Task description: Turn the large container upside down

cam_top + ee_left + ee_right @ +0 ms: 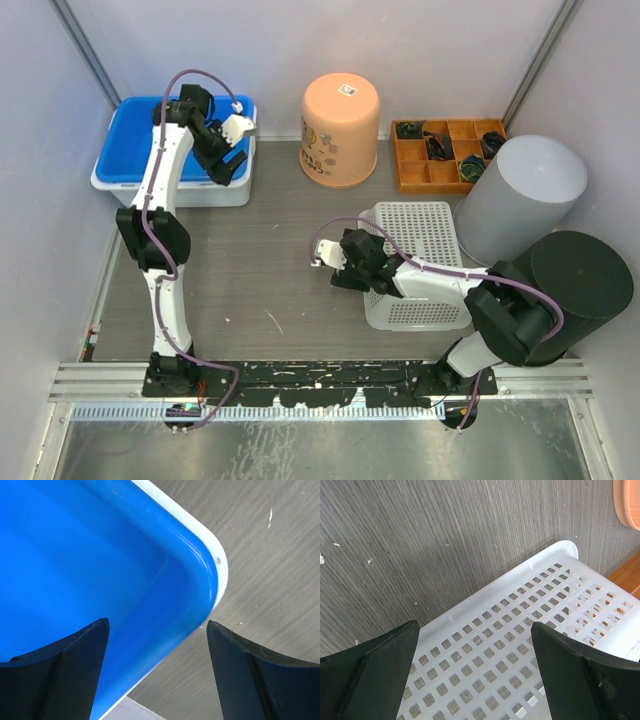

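Observation:
The large blue container (pixel 140 140) with a white outer wall stands upright and open at the back left. My left gripper (pixel 230 160) is open and hovers over its near right corner. In the left wrist view one finger is over the blue inside (pixel 100 555), the other over the table, and the rim corner (pixel 212 580) lies between them. My right gripper (pixel 337 267) is open and empty over the left end of a white perforated basket (pixel 415 240), which lies bottom up. The basket's grid (pixel 520 645) fills the lower right of the right wrist view, below my right gripper (pixel 475 630).
An orange bucket (pixel 340 128) stands upside down at the back centre; its rim shows in the right wrist view (pixel 630 505). A wooden compartment tray (pixel 440 160) with small dark items sits at the back right. A grey cylinder (pixel 525 195) and a black cylinder (pixel 580 290) stand at the right.

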